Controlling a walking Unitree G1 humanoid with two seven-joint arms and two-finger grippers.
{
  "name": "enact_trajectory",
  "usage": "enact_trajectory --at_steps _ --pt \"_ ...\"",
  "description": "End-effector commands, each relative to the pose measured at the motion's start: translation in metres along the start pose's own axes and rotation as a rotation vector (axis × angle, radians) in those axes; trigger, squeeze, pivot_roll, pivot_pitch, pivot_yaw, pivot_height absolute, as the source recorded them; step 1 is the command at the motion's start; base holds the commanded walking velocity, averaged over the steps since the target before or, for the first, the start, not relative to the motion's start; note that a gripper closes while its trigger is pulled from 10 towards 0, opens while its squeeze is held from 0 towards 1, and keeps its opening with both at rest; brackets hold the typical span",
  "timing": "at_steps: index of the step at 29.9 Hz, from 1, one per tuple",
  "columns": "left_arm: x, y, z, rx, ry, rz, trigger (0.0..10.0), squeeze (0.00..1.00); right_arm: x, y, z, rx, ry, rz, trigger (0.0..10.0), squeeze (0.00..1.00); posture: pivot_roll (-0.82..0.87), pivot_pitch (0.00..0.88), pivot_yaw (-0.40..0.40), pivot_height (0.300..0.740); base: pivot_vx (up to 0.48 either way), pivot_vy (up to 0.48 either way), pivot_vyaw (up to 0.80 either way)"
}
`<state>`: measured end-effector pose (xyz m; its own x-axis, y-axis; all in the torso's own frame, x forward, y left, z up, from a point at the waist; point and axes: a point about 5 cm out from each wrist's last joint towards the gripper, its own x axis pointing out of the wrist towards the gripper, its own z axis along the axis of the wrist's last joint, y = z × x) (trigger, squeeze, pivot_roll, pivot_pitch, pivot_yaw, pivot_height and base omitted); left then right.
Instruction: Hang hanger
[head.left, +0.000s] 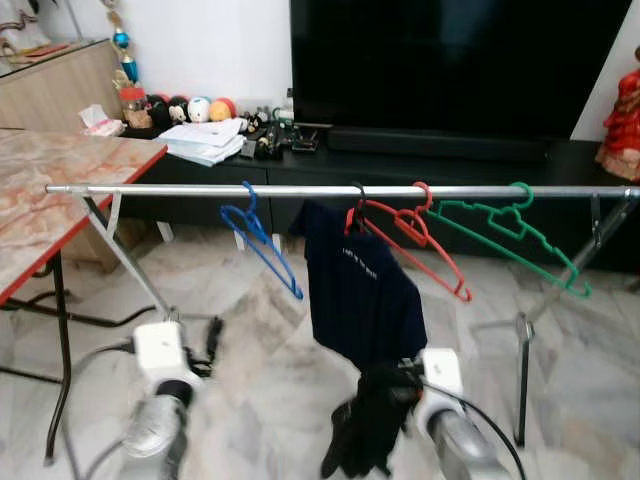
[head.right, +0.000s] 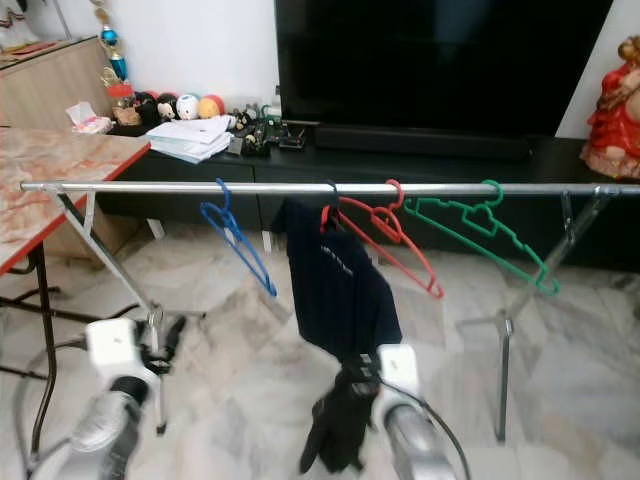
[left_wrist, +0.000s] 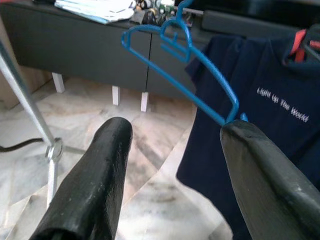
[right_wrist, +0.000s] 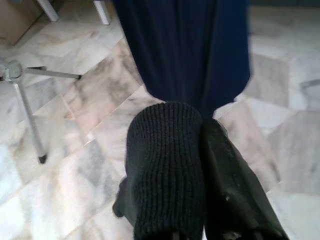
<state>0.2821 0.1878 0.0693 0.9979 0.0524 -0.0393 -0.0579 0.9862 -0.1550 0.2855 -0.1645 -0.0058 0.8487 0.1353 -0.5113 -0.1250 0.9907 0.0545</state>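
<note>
Hangers (head.left: 262, 241) on rail (head.left: 330, 190), left gripper (left_wrist: 172, 165) low, jaws apart, right gripper (right_wrist: 200, 165) clamping black knit cloth (head.left: 365, 425).

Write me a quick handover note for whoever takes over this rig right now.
Left hand: open, low, fingers pointing at the blue plastic hanger.
Right hand: shut on a black knitted cloth, below the navy t-shirt.
Silver metal rail carries blue hanger, t-shirt, red plastic hanger and green plastic hanger; all are hooked on.
Left: the black cloth isn't on a hanger or the rail.
</note>
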Motion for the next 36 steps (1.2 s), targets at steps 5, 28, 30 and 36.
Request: enact_trajectory --at_steps 5,28,30,36 --pt "0.000 0.011 0.006 0.019 -0.017 0.030 10.0 0.00 0.005 0.022 0.006 -0.041 -0.012 0.114 10.0 0.00 0.10 0.000 0.011 0.740 0.332 0.000 0.00" --pt "-0.002 0.011 0.009 0.035 -0.030 0.037 10.0 0.00 0.003 0.026 -0.008 -0.087 0.063 0.176 10.0 0.00 0.11 0.000 0.004 0.740 0.281 0.000 0.00" --pt "-0.003 0.012 0.010 0.037 -0.032 0.040 10.0 0.00 0.003 0.026 -0.009 -0.087 0.065 0.178 10.0 0.00 0.10 0.005 0.004 0.740 0.246 0.000 0.00" --pt "-0.009 0.011 0.017 0.052 -0.058 0.032 10.0 0.00 0.002 0.024 -0.011 -0.087 0.069 0.181 10.0 0.00 0.10 0.000 0.005 0.740 0.082 0.000 0.00"
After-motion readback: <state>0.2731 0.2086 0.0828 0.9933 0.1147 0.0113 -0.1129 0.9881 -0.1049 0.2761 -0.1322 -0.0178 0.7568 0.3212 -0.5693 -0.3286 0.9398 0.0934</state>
